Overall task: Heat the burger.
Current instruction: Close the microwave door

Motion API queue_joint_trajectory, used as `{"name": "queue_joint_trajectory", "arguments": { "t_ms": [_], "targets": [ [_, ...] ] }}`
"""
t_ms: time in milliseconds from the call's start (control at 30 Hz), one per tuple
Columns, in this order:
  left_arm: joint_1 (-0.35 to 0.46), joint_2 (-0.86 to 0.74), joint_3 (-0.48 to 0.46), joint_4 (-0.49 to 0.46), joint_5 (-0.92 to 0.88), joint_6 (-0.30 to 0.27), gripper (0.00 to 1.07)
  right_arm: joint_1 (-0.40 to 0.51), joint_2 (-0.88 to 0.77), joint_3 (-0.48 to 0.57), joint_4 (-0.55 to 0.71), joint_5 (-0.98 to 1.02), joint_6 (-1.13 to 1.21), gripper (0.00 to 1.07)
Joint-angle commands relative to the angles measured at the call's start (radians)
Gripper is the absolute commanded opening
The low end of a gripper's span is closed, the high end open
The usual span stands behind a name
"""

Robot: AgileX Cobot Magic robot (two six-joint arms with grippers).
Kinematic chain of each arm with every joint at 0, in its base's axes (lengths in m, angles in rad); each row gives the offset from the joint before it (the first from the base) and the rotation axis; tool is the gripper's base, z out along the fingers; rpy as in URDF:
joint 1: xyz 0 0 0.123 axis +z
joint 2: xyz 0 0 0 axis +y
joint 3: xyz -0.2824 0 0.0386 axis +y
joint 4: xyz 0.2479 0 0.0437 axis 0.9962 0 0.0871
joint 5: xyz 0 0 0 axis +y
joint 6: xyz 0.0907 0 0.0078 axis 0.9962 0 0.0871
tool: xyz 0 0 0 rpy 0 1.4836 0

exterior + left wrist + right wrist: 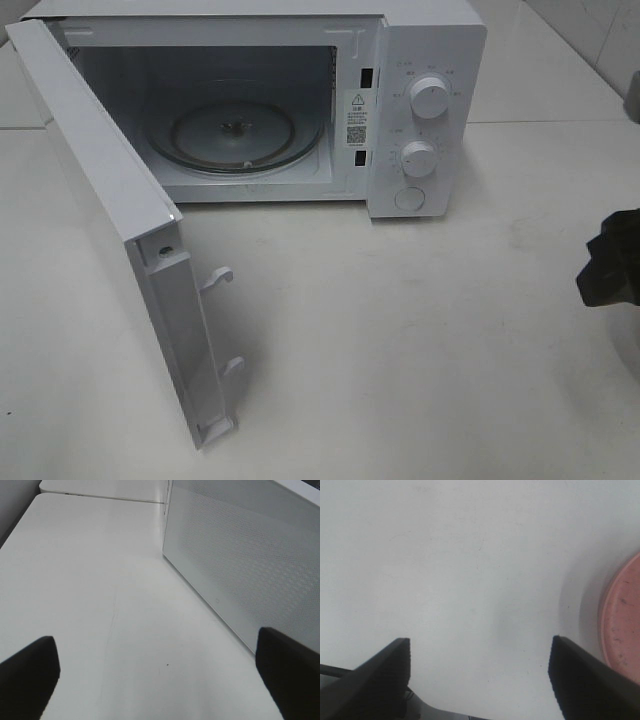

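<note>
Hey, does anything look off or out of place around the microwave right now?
Nothing looks spilled or damaged. The microwave door stands wide open, the glass turntable inside is bare, and no burger shows in any view. Only the edge of a pink plate shows beside the open right gripper.

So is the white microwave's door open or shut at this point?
Open. The white microwave's door is swung wide to the left, exposing the cavity and its bare round glass turntable; nothing sits inside.
</note>
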State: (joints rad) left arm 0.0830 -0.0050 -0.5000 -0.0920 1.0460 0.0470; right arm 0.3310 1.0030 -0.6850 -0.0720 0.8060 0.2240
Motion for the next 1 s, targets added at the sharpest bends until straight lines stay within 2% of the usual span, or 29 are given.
{"name": "queue_joint_trajectory", "arguments": {
  "t_ms": [33,367,500,533,733,1000],
  "targets": [
    [-0.003,-0.020,0.003,-0.002,-0.010,-0.001,1.02,-0.001,-0.072,0.031,0.004,0.018,-0.013,0.75],
    [-0.003,-0.020,0.003,-0.002,-0.010,-0.001,1.02,-0.001,-0.428,0.173,-0.039,0.022,-0.013,0.75],
    [-0.003,-0.020,0.003,-0.002,-0.010,-0.001,1.02,-0.011,-0.518,0.180,-0.065,0.035,-0.005,0.75],
    [-0.003,-0.020,0.003,-0.002,-0.010,-0.001,1.02,-0.035,-0.577,0.173,-0.065,0.051,-0.005,0.75],
    [-0.003,-0.020,0.003,-0.002,-0.010,-0.001,1.02,-0.114,-0.699,0.152,-0.087,0.131,-0.007,0.75],
    [-0.003,-0.020,0.003,-0.002,-0.010,-0.001,1.02,-0.120,-0.866,0.160,-0.153,0.266,-0.005,0.75]
  ]
}}
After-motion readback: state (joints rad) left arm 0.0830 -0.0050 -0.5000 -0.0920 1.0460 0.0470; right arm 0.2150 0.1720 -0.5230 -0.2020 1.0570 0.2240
